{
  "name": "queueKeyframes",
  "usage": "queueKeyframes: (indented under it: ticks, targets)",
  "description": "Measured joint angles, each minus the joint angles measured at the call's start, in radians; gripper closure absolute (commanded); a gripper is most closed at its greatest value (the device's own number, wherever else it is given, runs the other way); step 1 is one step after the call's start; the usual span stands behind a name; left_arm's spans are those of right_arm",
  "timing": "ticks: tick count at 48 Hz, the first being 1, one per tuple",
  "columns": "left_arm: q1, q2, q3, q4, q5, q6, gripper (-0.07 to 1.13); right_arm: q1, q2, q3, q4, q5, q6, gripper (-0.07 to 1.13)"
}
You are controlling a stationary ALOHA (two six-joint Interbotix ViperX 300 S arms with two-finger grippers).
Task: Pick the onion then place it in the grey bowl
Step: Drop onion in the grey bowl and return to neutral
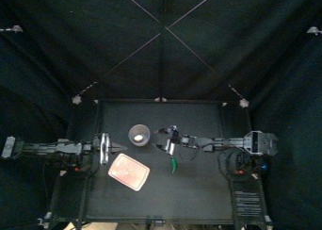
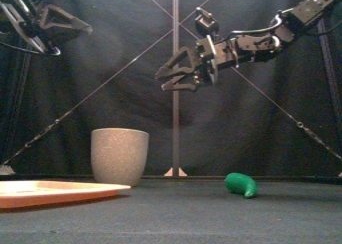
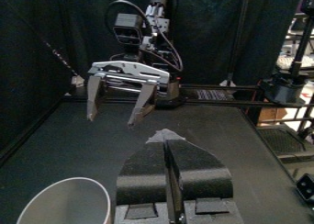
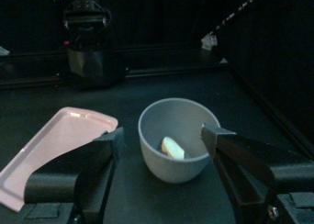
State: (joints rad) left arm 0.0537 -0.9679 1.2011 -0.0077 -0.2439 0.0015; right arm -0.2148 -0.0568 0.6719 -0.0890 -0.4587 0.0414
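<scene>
Booth dimly lit throughout; light is received from overhead. The black curtains (image 2: 80, 98) and table (image 2: 174, 213) are rendered nearly without detail. In the right wrist view the grey cup (image 4: 185, 117) is lit brightly inside, its outer wall shaded. A soft sheen is noted on the pink tray (image 4: 55, 145).

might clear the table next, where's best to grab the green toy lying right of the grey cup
Probably across the narrow middle of the green toy, from straight above: it lies flat and long on the open table, clear of the grey cup and pink tray.
</scene>
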Motion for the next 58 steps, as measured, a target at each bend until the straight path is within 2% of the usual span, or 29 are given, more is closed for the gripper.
queueKeyframes:
  ticks: [17, 46, 58]
  targets:
    - [0.003, 0.0, 0.02, -0.002, 0.0, -0.002, 0.79, 0.049, -0.066, 0.117, 0.106, -0.003, 0.0, 0.06]
    - [0.006, 0.0, 0.02, -0.002, 0.0, 0.0, 0.79, 0.072, -0.063, 0.124, 0.091, -0.003, -0.003, 0.06]
    - [0.006, 0.0, 0.02, -0.002, 0.0, 0.0, 0.79, 0.069, 0.0, 0.112, 0.092, -0.005, -0.005, 0.06]
